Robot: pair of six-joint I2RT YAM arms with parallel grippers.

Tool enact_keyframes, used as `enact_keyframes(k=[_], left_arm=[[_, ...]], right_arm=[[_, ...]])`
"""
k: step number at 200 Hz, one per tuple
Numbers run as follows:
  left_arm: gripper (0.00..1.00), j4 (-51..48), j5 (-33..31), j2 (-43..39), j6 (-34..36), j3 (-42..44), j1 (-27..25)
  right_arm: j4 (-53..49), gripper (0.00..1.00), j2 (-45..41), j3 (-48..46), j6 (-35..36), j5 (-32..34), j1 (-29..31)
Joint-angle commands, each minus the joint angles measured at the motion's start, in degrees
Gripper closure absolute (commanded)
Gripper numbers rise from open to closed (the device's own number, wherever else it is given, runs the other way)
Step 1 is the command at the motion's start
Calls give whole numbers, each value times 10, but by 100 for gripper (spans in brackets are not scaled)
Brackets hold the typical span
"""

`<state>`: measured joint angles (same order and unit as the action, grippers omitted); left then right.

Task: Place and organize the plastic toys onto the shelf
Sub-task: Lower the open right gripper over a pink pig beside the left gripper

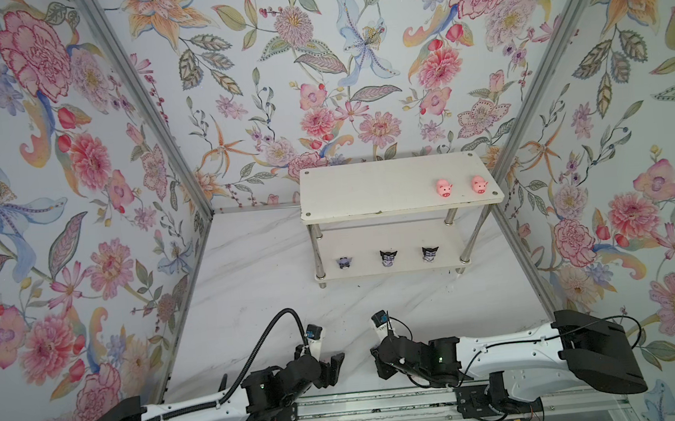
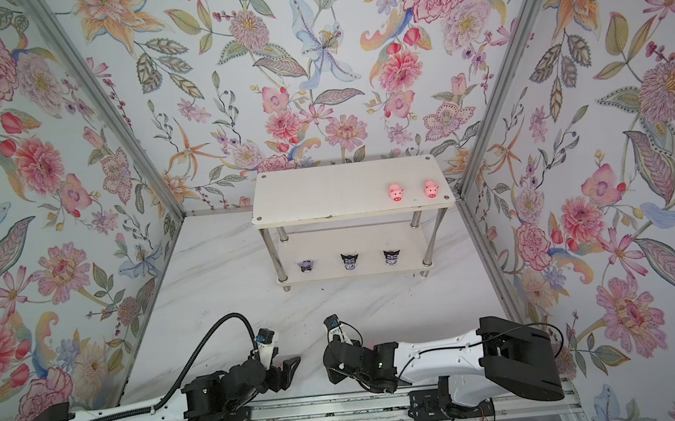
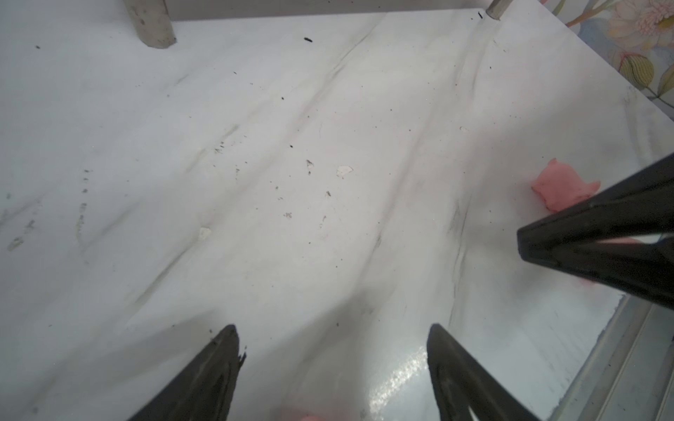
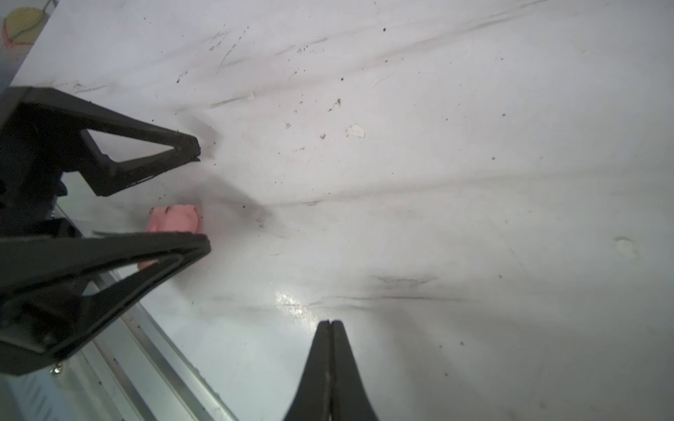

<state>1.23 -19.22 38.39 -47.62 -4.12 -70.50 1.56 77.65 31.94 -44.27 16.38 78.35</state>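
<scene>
Enclosure with floral walls point(image 1: 52, 161); white marble-look tabletop point(image 1: 257, 268), scuffed and speckled. Shelf point(image 1: 367, 184) stands at the back, right of centre; two pigs point(image 1: 444, 188) sit at the right end of its top board; three purple figurines point(image 1: 389, 258) stand in a row on the lower board.

Both arms are drawn in at the front rail, grippers facing each other, near but apart. Left gripper point(image 4: 204, 197): jaws spread wide, holding nothing; a pink pig point(image 4: 174, 218) lies on the tabletop between its fingers, just inside the tips and closer to one finger; contact cannot be confirmed. Right gripper point(image 4: 330, 322): jaws pressed together, empty. A second pig point(image 3: 560, 189) lies beside the right gripper, partly hidden by it.

Assessment: the left arm is nearer to the pink pig and straddles it; closing the jaws should suffice to take it; the pig's long axis cannot be determined.
</scene>
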Motion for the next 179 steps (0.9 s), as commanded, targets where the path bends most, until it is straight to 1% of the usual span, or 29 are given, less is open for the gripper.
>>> enact_keyframes(k=[1, 15, 22, 31, 39, 54, 61, 67, 86, 107, 119, 139, 179], left_arm=[[27, -83, -95, -38, -29, -32, -3], [30, -123, -140, -64, -48, -42, 2], [31, -135, -154, -73, -54, -45, 13], [31, -153, -169, -83, -68, -50, 31], [31, -157, -174, -89, -69, -52, 46], [28, -165, -191, -103, -78, -55, 75], [27, -164, -197, -112, -75, -53, 87], [27, -164, -201, -120, -75, -51, 100], [27, -143, -197, -151, -67, -37, 136], [28, -117, -183, -180, -73, -15, 156], [28, -116, -181, -184, -78, -9, 160], [28, -119, -180, -177, -83, -3, 164], [28, -119, -186, -166, -85, 4, 167]], right_arm=[[2, 96, 51, 57, 47, -20, 14], [6, 96, 100, 103, 73, -41, 21], [6, 96, 125, 129, 85, -51, 25], [8, 93, 158, 161, 98, -63, 31], [8, 88, 185, 189, 112, -75, 36], [-8, 70, 227, 239, 132, -77, 46], [-15, 66, 243, 256, 141, -74, 49], [-22, 64, 253, 267, 145, -73, 49], [-27, 60, 272, 283, 153, -72, 46], [-26, 58, 281, 283, 152, -82, 36], [-18, 58, 285, 277, 150, -95, 31], [-11, 60, 292, 269, 140, -119, 26], [0, 58, 296, 230, 111, -128, 22]])
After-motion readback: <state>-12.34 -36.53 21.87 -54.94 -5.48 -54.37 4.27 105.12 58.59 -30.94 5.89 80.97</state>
